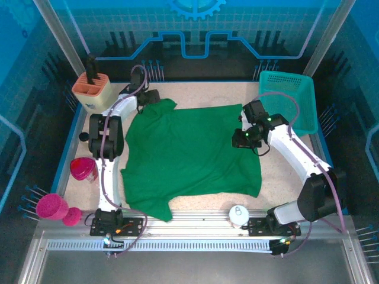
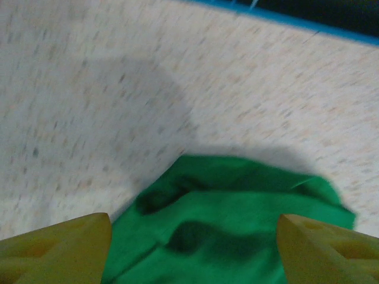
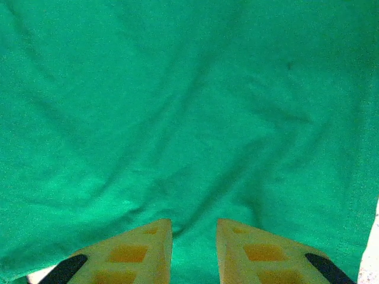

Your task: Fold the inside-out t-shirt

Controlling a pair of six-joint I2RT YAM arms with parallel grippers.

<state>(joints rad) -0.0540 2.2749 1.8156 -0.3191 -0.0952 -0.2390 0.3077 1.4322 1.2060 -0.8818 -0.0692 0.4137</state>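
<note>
Top view: the t-shirt [image 1: 189, 154] lies spread between the left gripper [image 1: 148, 97] and the right gripper [image 1: 241, 139].

Left wrist: the jaws gape wide, holding nothing, with a bunched sleeve just ahead between them.

Right wrist: the jaws are nearly together, holding nothing, and the cloth spreads ahead.

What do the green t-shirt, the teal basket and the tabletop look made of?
The green t-shirt looks like soft matte knit cloth: it wrinkles and lies limp. The teal basket seems rigid plastic, judging by its open mesh walls. The tabletop looks hard, beige and speckled, perhaps laminate or stone-look.
</note>
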